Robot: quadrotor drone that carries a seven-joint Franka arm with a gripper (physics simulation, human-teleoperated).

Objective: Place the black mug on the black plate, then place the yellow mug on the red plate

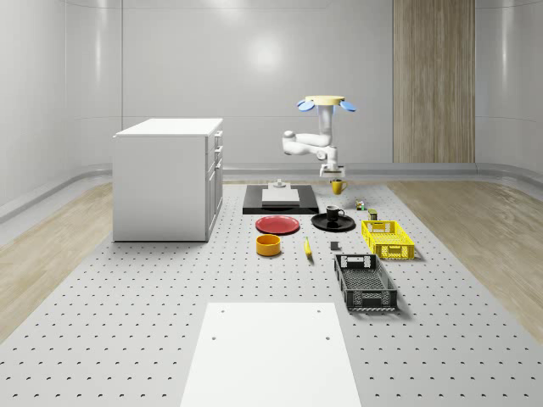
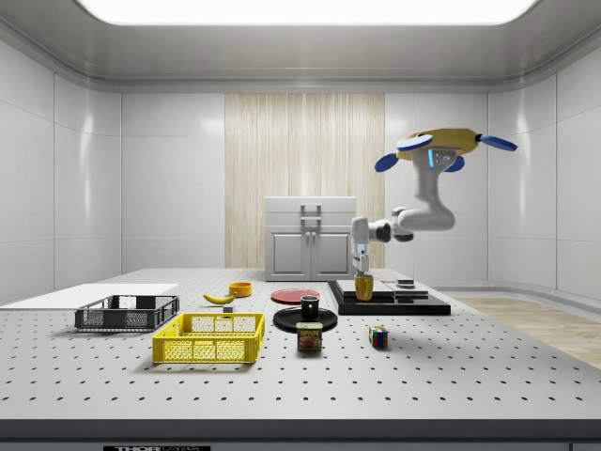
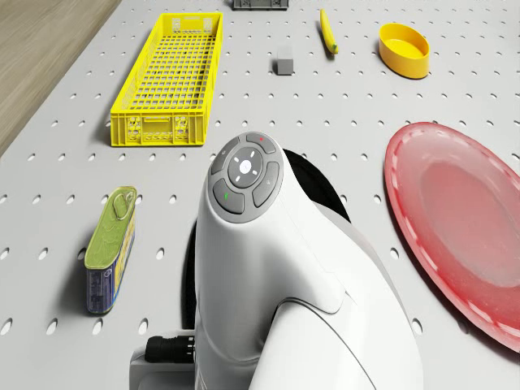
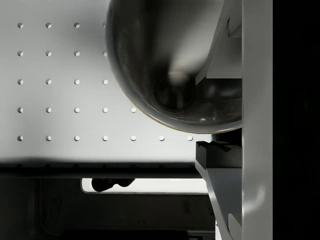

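Note:
The drone (image 1: 326, 103) hovers over the far part of the table, arm reaching down. My gripper (image 1: 331, 175) is shut on the rim of the yellow mug (image 1: 338, 186), upright beside the black platform (image 1: 280, 203); whether it touches the table is unclear. From the side, the gripper (image 2: 361, 268) holds the yellow mug (image 2: 363, 286) from above. In the wrist view one finger (image 4: 225, 50) is inside the mug (image 4: 160, 60). The black mug (image 1: 334, 213) stands on the black plate (image 1: 333, 225). The red plate (image 1: 278, 225) lies bare next to it, also seen as red plate (image 3: 463, 219).
A white cabinet (image 1: 168, 178) stands at the whole-scene view's left. On the table lie a yellow bowl (image 1: 268, 245), a banana (image 1: 307, 248), a yellow crate (image 1: 388, 238), a black crate (image 1: 365, 282), a can (image 3: 110, 248) and a small cube (image 2: 378, 337).

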